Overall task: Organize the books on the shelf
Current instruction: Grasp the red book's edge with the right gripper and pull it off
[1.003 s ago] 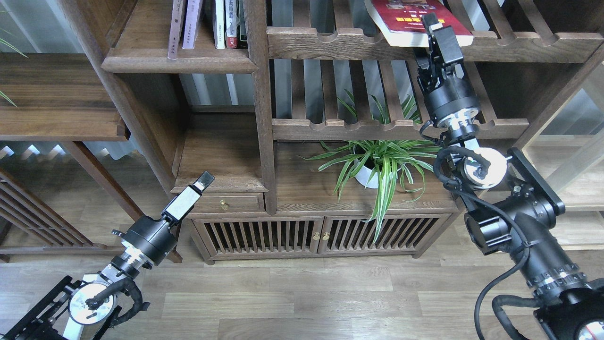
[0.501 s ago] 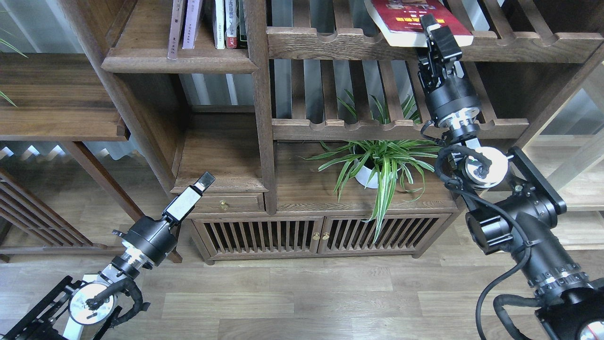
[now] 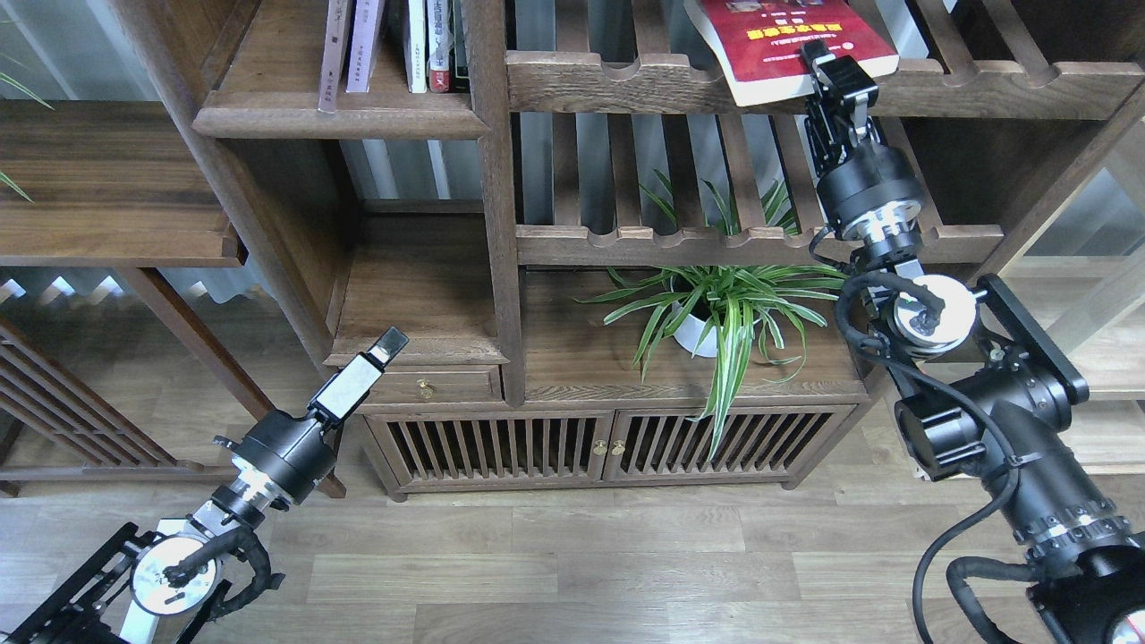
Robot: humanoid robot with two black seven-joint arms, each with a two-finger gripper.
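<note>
The red book point(image 3: 783, 36), with a yellow title band, lies flat on the upper slatted rack point(image 3: 626, 85) and its near corner overhangs the rail. My right gripper point(image 3: 827, 67) reaches up from below and is shut on the book's near edge. The solid dark shelf point(image 3: 340, 121) is at the upper left. A mauve-spined book point(image 3: 334, 49) and a pale lavender book point(image 3: 364, 45) stand upright on it. My left gripper point(image 3: 386, 344) is shut and empty, low in front of the small drawer, far from the books.
Thin white, red and dark volumes point(image 3: 434, 45) stand at the shelf's right end against the bookcase post point(image 3: 492, 197). A potted spider plant point(image 3: 716, 313) sits on the cabinet top below my right arm. A second slatted rack point(image 3: 680, 241) crosses behind my right wrist.
My right gripper has shifted slightly right and the red book has turned and slid a little toward me with it, showing more of its yellow title. The left arm has not moved.
</note>
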